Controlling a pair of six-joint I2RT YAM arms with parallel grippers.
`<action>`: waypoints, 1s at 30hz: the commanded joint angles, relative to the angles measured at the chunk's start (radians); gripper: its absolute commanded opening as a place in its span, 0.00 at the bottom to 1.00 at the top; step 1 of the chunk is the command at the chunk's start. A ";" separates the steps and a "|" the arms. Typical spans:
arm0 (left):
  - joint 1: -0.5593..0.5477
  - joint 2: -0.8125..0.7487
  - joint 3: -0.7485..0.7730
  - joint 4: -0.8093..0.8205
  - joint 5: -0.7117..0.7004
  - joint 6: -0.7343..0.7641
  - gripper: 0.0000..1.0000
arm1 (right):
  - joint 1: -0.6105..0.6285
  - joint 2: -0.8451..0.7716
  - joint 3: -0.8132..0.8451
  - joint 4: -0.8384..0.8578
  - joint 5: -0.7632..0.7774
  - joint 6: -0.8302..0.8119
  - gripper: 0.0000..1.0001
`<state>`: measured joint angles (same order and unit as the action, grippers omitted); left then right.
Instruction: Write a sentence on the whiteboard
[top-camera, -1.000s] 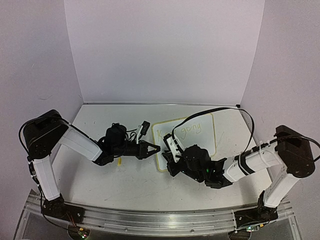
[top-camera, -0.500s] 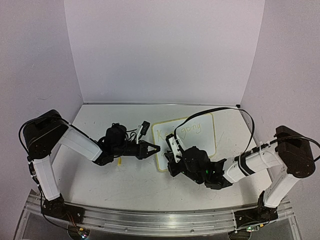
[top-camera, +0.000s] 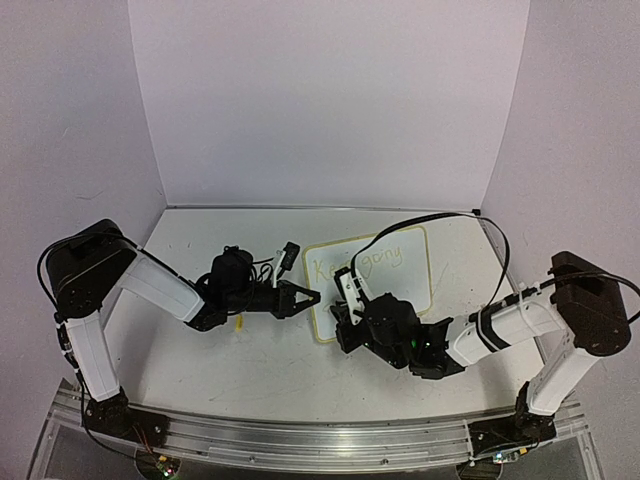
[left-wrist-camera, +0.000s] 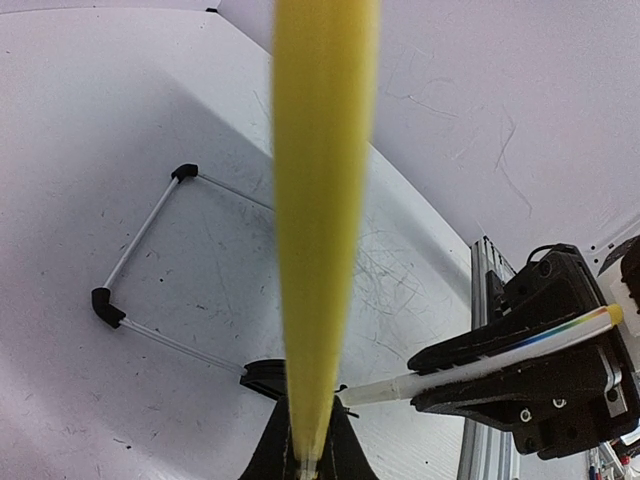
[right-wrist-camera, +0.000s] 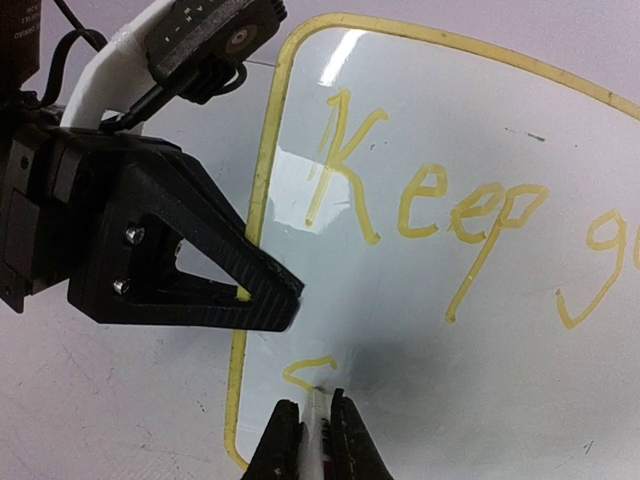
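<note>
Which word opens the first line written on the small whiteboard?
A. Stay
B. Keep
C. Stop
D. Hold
B: in the right wrist view the sentence on the whiteboard opens with a yellow "Keep", followed by a word that the frame edge cuts off.

Top external: high behind the bases, facing 12 o'clock.
Wrists: close, low over tabletop (right-wrist-camera: 100, 420).
Shared: 9 o'clock edge of whiteboard (top-camera: 412, 290).
</note>
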<state>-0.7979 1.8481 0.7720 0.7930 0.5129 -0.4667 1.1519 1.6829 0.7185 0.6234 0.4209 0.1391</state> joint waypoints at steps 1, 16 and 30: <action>0.003 -0.041 -0.008 -0.023 -0.040 0.005 0.00 | -0.010 -0.003 -0.002 -0.065 0.053 0.027 0.00; 0.003 -0.040 -0.011 -0.023 -0.039 0.006 0.00 | 0.013 0.006 -0.003 -0.073 0.053 0.046 0.00; 0.003 -0.042 -0.009 -0.022 -0.036 0.003 0.00 | 0.029 0.050 0.042 -0.021 -0.010 0.023 0.00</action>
<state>-0.7979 1.8458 0.7719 0.7925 0.5129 -0.4618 1.1850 1.7057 0.7200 0.5827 0.4153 0.1661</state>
